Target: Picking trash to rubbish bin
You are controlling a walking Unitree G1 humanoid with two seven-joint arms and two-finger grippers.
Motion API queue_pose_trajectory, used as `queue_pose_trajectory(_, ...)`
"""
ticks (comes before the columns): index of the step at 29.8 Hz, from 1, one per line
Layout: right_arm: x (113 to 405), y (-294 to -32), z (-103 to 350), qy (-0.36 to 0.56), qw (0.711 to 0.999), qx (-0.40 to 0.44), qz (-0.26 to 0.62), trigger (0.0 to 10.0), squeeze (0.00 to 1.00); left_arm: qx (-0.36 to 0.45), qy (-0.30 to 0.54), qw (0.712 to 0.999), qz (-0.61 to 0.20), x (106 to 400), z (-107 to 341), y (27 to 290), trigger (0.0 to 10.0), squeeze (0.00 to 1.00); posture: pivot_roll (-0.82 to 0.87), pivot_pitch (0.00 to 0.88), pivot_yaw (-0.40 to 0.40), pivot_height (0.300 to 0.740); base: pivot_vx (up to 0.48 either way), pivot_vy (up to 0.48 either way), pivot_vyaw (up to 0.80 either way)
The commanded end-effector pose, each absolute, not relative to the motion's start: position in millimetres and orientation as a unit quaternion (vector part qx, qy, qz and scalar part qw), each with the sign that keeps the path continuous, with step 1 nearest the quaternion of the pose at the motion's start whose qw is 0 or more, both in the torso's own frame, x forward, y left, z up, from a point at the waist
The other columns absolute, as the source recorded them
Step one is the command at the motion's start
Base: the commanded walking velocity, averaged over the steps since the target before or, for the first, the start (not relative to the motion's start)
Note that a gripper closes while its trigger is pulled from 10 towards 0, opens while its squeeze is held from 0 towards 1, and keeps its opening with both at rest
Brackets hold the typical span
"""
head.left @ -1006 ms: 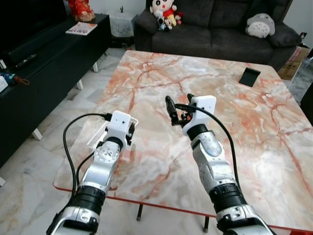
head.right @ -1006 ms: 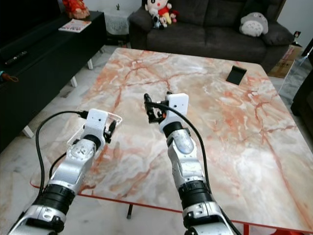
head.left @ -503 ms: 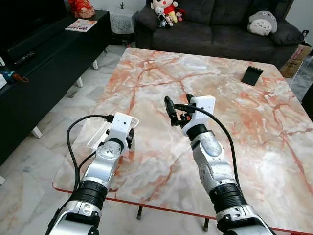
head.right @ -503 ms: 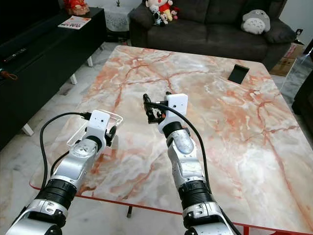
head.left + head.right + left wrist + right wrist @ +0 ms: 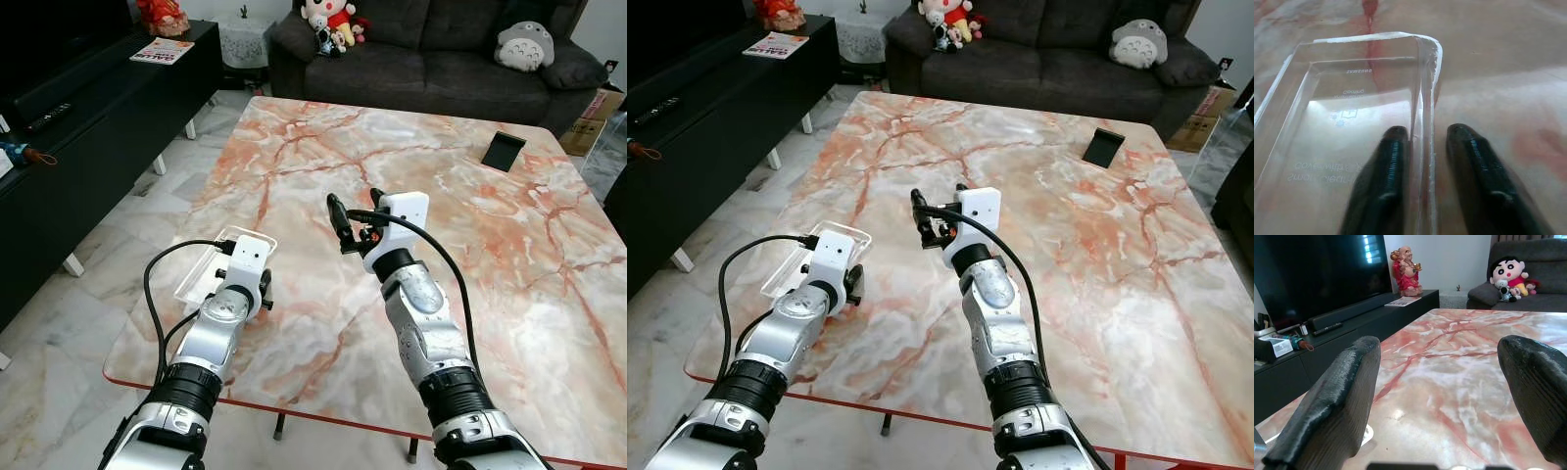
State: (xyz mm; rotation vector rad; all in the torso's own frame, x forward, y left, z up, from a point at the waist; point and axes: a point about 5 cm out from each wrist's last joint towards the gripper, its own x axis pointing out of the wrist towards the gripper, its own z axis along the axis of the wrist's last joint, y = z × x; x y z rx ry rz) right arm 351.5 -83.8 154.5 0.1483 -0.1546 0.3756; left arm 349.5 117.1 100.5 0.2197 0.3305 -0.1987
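One piece of trash on the marble coffee table [image 5: 509,255]: a clear plastic packaging tray [image 5: 201,269], lying flat near the table's left edge, nothing in it – faint print reads through its base in the left wrist view. Left gripper [image 5: 1425,147] is down at the tray's right side, one finger [image 5: 1386,166] inside the tray and the other [image 5: 1474,161] outside, with the thin side wall [image 5: 1422,93] between them; the two fingers stand open astride that wall, not yet clamping it. Right gripper [image 5: 355,209] is held up above the middle of the table, well apart from the tray, its two fingers [image 5: 1337,401] spread wide with nothing between them. Other items: one small black rectangular object [image 5: 502,152] near the table's far right corner, one dark sofa [image 5: 431,59] beyond the table with plush toys – a doll [image 5: 325,20] and smaller ones at its left end and a grey one [image 5: 522,47] at the right. Black TV cabinet [image 5: 88,127] along the left carries one magazine [image 5: 162,52] and one red figurine [image 5: 1406,271].
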Motion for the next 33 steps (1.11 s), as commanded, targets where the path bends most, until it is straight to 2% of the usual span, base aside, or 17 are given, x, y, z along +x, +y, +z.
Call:
queue_pose_trajectory(1,351.0,-83.4,155.8,-0.077,0.976,0.074,0.189,10.0,0.00,0.111,0.192,0.970,-0.101,345.2,91.1,116.4,0.0,0.00,0.03,0.062,-0.084,0.740,0.000,0.000,0.00)
queue_pose_trajectory(14,351.0,-82.6,155.0,-0.074,0.976,0.072,0.194,10.0,0.00,0.113,0.189,0.970,-0.106,343.4,91.3,114.4,0.0,0.00,0.03,0.059,-0.086,0.740,0.000,0.000,0.00)
queue_pose_trajectory(20,350.7,-83.3,152.9,-0.072,0.976,0.070,0.192,10.0,0.00,0.108,0.150,0.980,-0.071,344.2,98.7,119.3,0.0,0.00,0.03,0.054,-0.087,0.740,0.000,0.000,0.00)
queue_pose_trajectory(22,350.5,-84.6,151.9,-0.071,0.977,0.071,0.189,10.0,0.00,0.097,0.024,0.994,-0.033,347.8,130.0,123.1,0.0,0.00,0.03,0.048,-0.084,0.740,0.000,0.000,0.00)
queue_pose_trajectory(24,350.8,-84.9,152.0,-0.072,0.977,0.072,0.188,10.0,0.00,0.097,-0.018,0.995,-0.015,347.2,140.7,125.3,0.0,0.00,0.03,0.046,-0.083,0.740,0.000,0.000,0.00)
queue_pose_trajectory(25,351.0,-85.1,152.2,-0.072,0.977,0.072,0.187,10.0,0.00,0.093,-0.034,0.995,-0.004,346.4,144.5,126.9,4.3,0.00,0.03,0.046,-0.083,0.740,0.000,0.000,0.00)
queue_pose_trajectory(26,351.2,-85.4,152.6,-0.074,0.977,0.073,0.186,10.0,0.00,0.089,-0.049,0.995,0.012,345.0,148.0,129.8,10.0,0.00,0.03,0.038,-0.082,0.740,0.000,0.000,0.00)
queue_pose_trajectory(33,353.9,-90.6,153.9,-0.080,0.979,0.076,0.174,10.0,0.00,0.066,-0.124,0.988,0.059,333.7,162.9,144.1,10.0,0.00,0.03,0.034,-0.082,0.740,0.000,0.000,0.00)
